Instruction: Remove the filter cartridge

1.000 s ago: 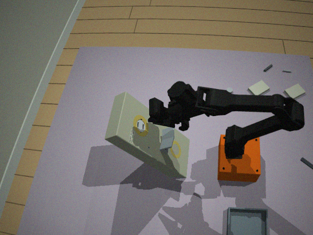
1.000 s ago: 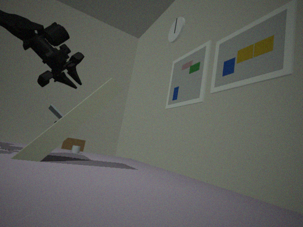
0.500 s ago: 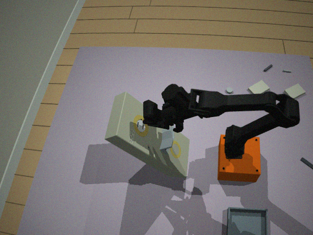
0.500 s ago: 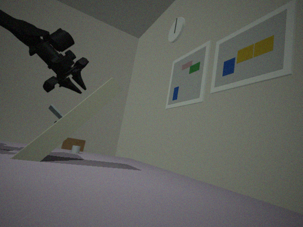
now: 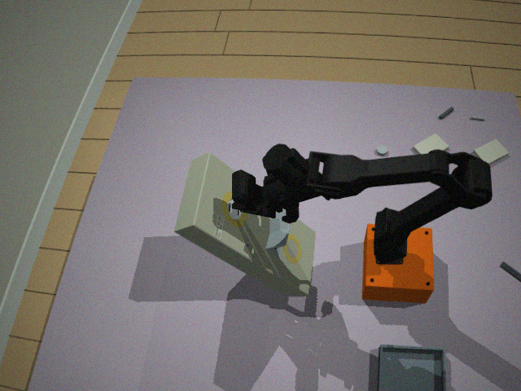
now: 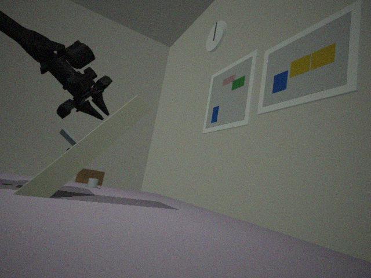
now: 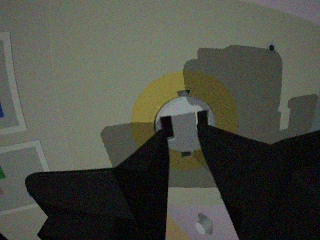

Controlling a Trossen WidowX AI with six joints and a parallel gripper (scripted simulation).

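Observation:
The round pale cartridge [image 5: 235,214] [image 7: 184,105] sits in the tilted service panel [image 5: 191,193] [image 6: 98,140] [image 7: 100,75], inside a yellow ring [image 7: 145,107]. Its two dark slots show in the wrist view. My gripper [image 6: 105,117] [image 7: 182,132] is partly open with nothing held between its fingers. Its narrow fingertips are over the lower parts of the two slots in the wrist view. Whether they are inside the slots or just in front of them, I cannot tell. The blue-grey tray [image 5: 405,379] lies at the bottom right of the top view, cut off by the frame edge.
A blue-grey flap [image 5: 278,231] [image 6: 67,136] stands out from the panel beside a second yellow ring [image 5: 299,248]. The orange arm base [image 5: 397,279] is right of the panel. Two pale blocks [image 5: 431,144] [image 5: 491,151], a small disc [image 5: 381,149] and dark bars [image 5: 445,112] [image 5: 510,270] lie farther off.

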